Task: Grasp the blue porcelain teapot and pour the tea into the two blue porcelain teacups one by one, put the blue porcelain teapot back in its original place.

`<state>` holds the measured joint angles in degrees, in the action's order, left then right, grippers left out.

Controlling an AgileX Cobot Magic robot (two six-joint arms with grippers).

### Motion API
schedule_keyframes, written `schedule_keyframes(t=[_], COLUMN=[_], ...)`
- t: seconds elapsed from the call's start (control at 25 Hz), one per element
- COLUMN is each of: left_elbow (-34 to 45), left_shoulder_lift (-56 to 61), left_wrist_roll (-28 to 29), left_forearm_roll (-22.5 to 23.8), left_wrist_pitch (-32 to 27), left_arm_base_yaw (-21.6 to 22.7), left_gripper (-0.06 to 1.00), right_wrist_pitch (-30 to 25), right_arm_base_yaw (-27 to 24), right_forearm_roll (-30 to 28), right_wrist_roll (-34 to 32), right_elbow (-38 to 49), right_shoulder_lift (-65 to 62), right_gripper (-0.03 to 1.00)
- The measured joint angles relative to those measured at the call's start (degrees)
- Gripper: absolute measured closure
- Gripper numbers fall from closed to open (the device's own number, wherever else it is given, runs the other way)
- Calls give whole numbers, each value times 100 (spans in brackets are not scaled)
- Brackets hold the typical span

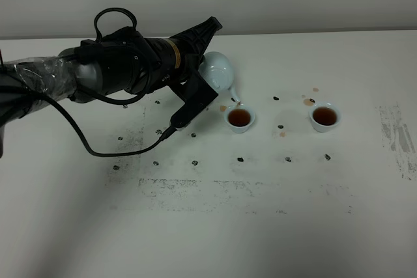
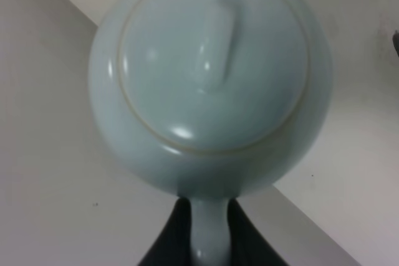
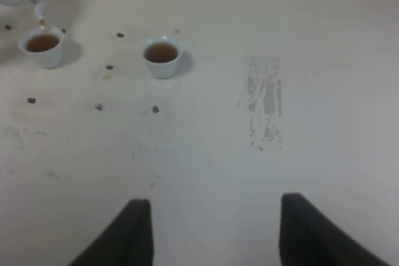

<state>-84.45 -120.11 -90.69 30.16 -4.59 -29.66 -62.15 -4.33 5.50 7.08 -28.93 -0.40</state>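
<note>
The blue porcelain teapot (image 1: 218, 71) hangs tilted above the surface (image 1: 260, 226), toward its far edge and a little left of the middle, with its thin spout (image 1: 234, 94) pointing down at the left cup. It is the biggest of the task's things, and the left wrist view fills almost wholly with its domed lid (image 2: 212, 60) and the long knob (image 2: 215, 45) on top. The left claw (image 2: 209, 235) is clenched on the teapot's loop handle (image 2: 209, 232), its dark fingers (image 2: 168, 238) pressing on either side of it; in the high view the black left arm (image 1: 130, 63) reaches in from the left edge with a cable (image 1: 98, 141) trailing over the surface. Just below the spout tip stands the left teacup (image 1: 240, 119), and well apart to its right, at the same depth, the right teacup (image 1: 324, 117); both are upright and hold reddish-brown tea (image 1: 240, 117). Small brown drips (image 1: 307, 102) lie near the cups, and dark specks (image 1: 240, 159) dot the surface around them. A scuffed grey patch (image 1: 397, 138) marks the surface near its right edge. The right claw (image 3: 212, 235) hovers over bare surface nearer the front; its two dark fingers (image 3: 134, 235) show spread apart with nothing between them.
</note>
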Motion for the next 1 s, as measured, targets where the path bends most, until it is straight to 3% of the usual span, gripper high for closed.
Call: schedule_keyframes(t=[0.24, 0.48, 0.64, 0.84, 1.0], left_elbow=[0, 5, 5, 5, 69], left_shoulder_lift=[0, 275, 553, 589, 574], left_wrist_roll=[360, 1568, 3312, 5844, 6874], left_forearm_roll=[-139, -722, -1170, -1319, -1319], left_wrist_pitch=[-10, -105, -405, -1332, -1764], left_arm_base_yaw=[0, 0, 0, 0, 0], left_gripper=[91, 91, 91, 91, 91], right_wrist_pitch=[0, 0, 0, 0, 0], right_arm_base_yaw=[0, 0, 0, 0, 0], right_forearm_roll=[0, 0, 0, 0, 0], right_wrist_roll=[0, 0, 0, 0, 0], right_elbow=[0, 0, 0, 0, 0], right_shoulder_lift=[0, 0, 0, 0, 0], right_gripper=[49, 49, 49, 49, 49])
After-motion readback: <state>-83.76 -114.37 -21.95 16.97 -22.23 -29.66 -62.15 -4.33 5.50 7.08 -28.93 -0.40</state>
